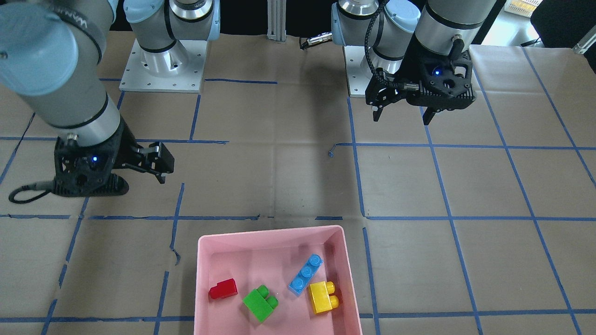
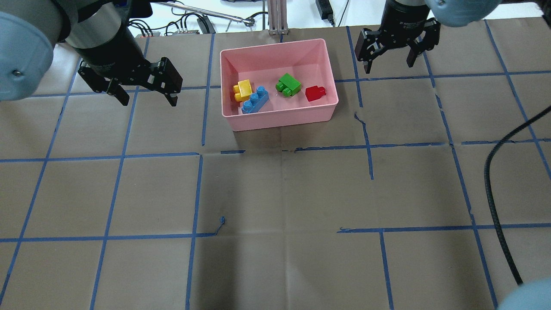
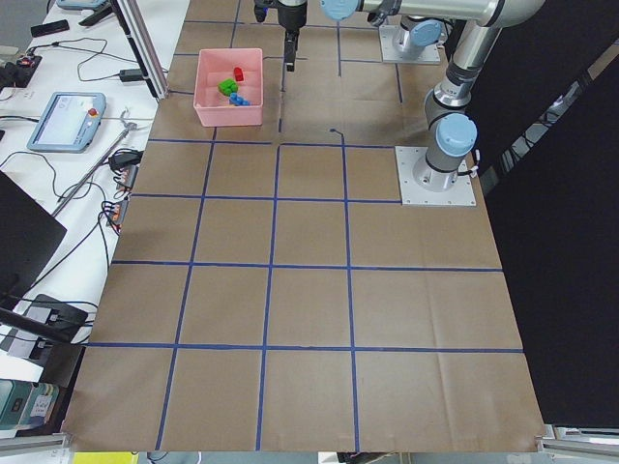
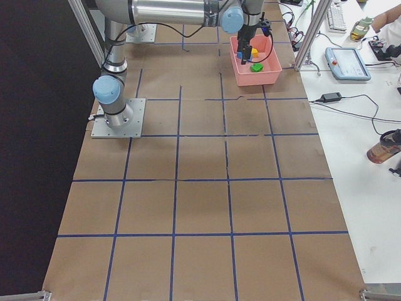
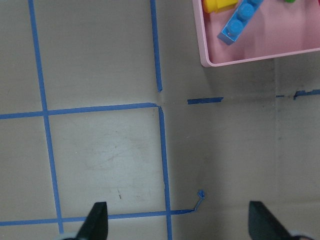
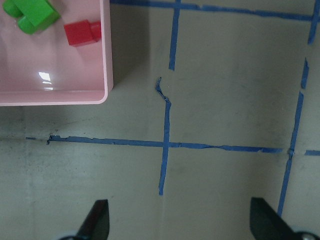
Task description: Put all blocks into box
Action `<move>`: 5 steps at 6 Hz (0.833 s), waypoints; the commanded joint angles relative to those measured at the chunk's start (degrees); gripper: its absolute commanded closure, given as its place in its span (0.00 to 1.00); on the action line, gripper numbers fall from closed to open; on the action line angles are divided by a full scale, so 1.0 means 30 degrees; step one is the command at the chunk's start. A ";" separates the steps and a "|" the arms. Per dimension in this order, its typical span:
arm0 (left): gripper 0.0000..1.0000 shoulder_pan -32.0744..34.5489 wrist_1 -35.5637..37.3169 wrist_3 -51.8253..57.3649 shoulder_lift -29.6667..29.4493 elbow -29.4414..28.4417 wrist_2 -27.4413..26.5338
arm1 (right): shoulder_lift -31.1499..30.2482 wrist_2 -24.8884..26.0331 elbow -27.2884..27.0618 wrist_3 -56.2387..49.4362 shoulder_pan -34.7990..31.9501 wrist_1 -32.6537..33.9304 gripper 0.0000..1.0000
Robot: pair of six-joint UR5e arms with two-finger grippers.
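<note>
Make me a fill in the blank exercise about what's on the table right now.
1. The pink box holds ____ blocks.
2. The longest block is ____.
3. The two-stud block nearest the red block is ____.
4. The left gripper and right gripper are both ____.
Missing words: four, blue, green, open.

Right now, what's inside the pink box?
In the pink box: yellow block, blue block, green block, red block. The floor under each is covered.
</note>
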State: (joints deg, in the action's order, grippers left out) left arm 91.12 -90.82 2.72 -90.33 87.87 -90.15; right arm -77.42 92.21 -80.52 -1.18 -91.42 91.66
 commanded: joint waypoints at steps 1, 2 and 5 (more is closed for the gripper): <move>0.01 -0.0021 -0.0137 0.0000 0.0021 -0.0052 -0.0008 | -0.2897 -0.0178 -0.1926 0.2231 -0.0113 -0.1246 0.00; 0.01 0.0008 -0.0311 0.0000 -0.0008 -0.0226 -0.0008 | -0.2904 -0.0209 -0.1957 0.2268 -0.0229 -0.1373 0.01; 0.01 -0.0021 -0.0460 0.0000 -0.0009 -0.0345 -0.0008 | -0.2934 -0.0268 -0.1899 0.2269 -0.0699 -0.1257 0.01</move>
State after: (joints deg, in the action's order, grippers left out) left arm 91.00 -92.28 2.72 -90.41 86.87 -90.16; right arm -86.23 91.42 -86.24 5.60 -93.18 87.82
